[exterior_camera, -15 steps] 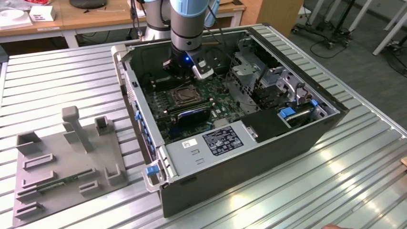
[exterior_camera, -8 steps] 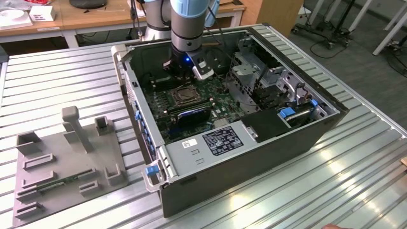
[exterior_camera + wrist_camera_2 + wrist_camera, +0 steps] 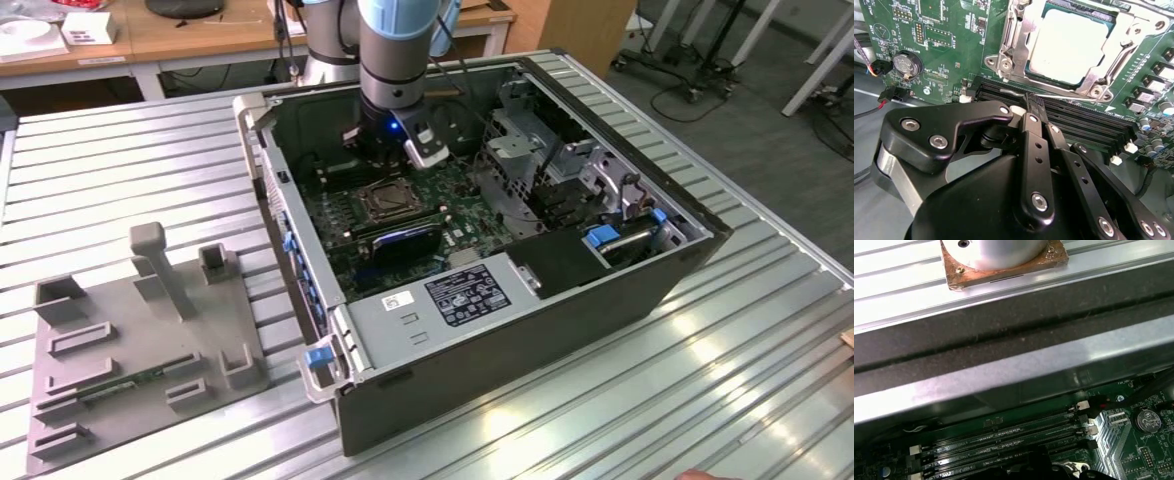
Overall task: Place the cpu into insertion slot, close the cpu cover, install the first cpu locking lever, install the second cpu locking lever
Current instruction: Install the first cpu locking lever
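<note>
In the second wrist view the cpu [image 3: 1070, 46], a pale silvery square with a flat matte face, sits in the insertion slot [image 3: 1019, 50] at the upper right of the frame. The cpu cover [image 3: 1121, 50], a thin silver-grey frame, lies down around it. The gripper [image 3: 1035, 106] has its black fingers pressed together, clenched on nothing, with the tips over the long black memory slots [image 3: 1089, 122] just beside the socket. In the exterior view the arm [image 3: 390, 60] reaches into the open computer case [image 3: 534, 330], upper centre of the frame.
</note>
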`<state>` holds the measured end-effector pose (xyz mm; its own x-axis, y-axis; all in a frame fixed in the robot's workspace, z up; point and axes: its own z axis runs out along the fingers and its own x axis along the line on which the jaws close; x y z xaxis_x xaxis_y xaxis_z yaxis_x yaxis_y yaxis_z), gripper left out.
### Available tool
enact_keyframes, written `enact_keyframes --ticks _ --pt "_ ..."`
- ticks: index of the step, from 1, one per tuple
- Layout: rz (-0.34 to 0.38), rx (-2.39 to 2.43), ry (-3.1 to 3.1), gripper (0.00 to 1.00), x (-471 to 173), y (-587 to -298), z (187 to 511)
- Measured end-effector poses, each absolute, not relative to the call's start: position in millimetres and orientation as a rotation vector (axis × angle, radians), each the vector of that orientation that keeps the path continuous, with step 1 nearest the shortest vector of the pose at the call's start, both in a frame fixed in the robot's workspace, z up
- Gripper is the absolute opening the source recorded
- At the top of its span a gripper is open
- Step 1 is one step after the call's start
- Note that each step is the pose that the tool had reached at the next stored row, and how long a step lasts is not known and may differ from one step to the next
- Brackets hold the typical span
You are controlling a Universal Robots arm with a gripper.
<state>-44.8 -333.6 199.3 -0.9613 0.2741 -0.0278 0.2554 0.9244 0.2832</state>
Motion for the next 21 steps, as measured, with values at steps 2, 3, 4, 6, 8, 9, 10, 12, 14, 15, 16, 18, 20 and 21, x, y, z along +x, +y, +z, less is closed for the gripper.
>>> enact_keyframes --ticks 2,3,4,6,8,9,10,12,14,15,16,18,20,21 --pt "0.430 0.415 3.016 0.10 -44.6 -333.6 199.0" --pt "0.430 0.415 3.016 0.10 -44.5 -333.6 198.6" --pt "0.430 0.415 3.016 0.10 -44.4 -333.6 198.3" --pt "0.429 0.415 3.016 0.10 -44.3 -333.6 198.1" --pt "0.428 0.415 3.016 0.10 -44.3 -333.6 198.1" --pt "0.429 0.415 3.016 0.10 -44.3 -333.6 198.0" --pt "0.428 0.415 3.016 0.10 -44.3 -333.6 197.8" --pt "0.427 0.415 3.016 0.10 -44.2 -333.6 197.2" --pt "0.425 0.415 3.016 0.10 -44.2 -333.6 196.7" --pt "0.423 0.415 3.016 0.10 -44.2 -333.6 196.4" --pt "0.422 0.415 3.016 0.10 -44.2 -333.6 196.2" --pt "0.420 0.415 3.017 0.10 -44.3 -333.6 196.0" --pt "0.420 0.415 3.016 0.10 -43.9 -333.1 195.7" --pt "0.420 0.415 3.016 0.10 -43.8 -333.0 195.7"
